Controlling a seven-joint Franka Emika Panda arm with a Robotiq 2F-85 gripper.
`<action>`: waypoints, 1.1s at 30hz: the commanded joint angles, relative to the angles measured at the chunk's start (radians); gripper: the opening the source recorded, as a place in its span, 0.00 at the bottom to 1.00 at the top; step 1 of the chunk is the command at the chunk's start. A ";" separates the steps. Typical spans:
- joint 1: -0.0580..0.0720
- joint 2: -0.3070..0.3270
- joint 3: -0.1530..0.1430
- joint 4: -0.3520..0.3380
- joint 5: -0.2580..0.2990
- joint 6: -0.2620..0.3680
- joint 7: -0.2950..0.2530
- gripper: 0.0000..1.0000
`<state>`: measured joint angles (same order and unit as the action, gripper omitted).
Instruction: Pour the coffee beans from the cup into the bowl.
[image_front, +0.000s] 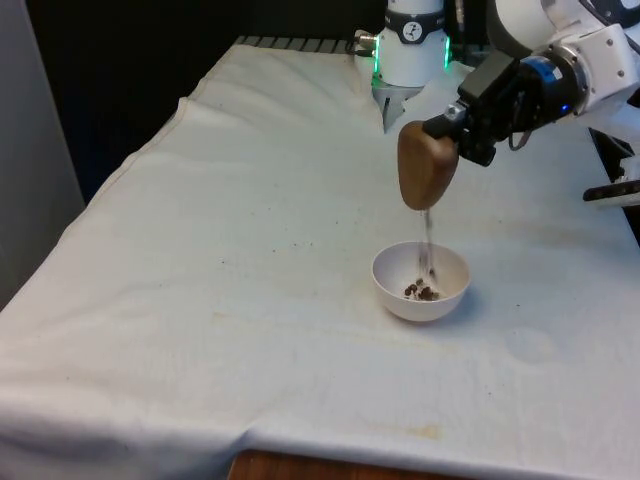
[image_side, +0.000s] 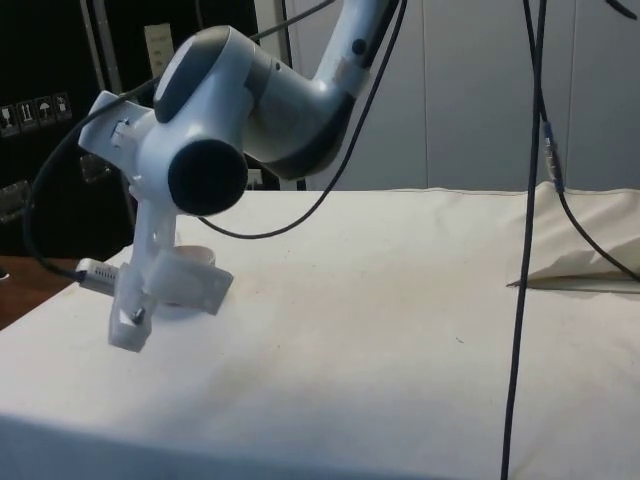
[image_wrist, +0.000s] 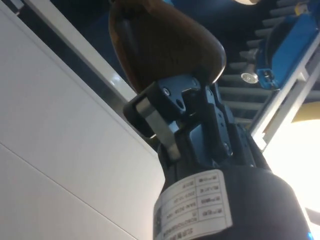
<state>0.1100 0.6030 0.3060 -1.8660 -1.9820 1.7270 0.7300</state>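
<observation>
Several coffee beans (image_front: 422, 291) fall mid-pour into the white bowl (image_front: 420, 298) at centre frame; the end effector (image_front: 462, 135) clenches the inverted brown cup (image_front: 425, 165), which next needs holding tipped until empty.

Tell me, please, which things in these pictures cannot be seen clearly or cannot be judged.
- Beans remaining inside the brown cup: its mouth faces down toward the white bowl in the front view, so the inside is hidden.
- Falling beans: motion-blurred streak in the front view, cannot be counted.
- Bowl in the side view: mostly covered by the arm.
- Gripper fingertips: hidden behind the cup in the front view.
</observation>
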 joint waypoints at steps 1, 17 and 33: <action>0.002 -0.006 0.001 -0.014 -0.012 -0.004 0.004 0.00; 0.005 0.015 0.039 -0.033 -0.059 -0.104 0.011 0.00; 0.004 0.040 0.052 -0.036 -0.110 -0.184 0.015 0.00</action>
<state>0.1100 0.6420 0.3600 -1.9010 -2.0850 1.5480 0.7430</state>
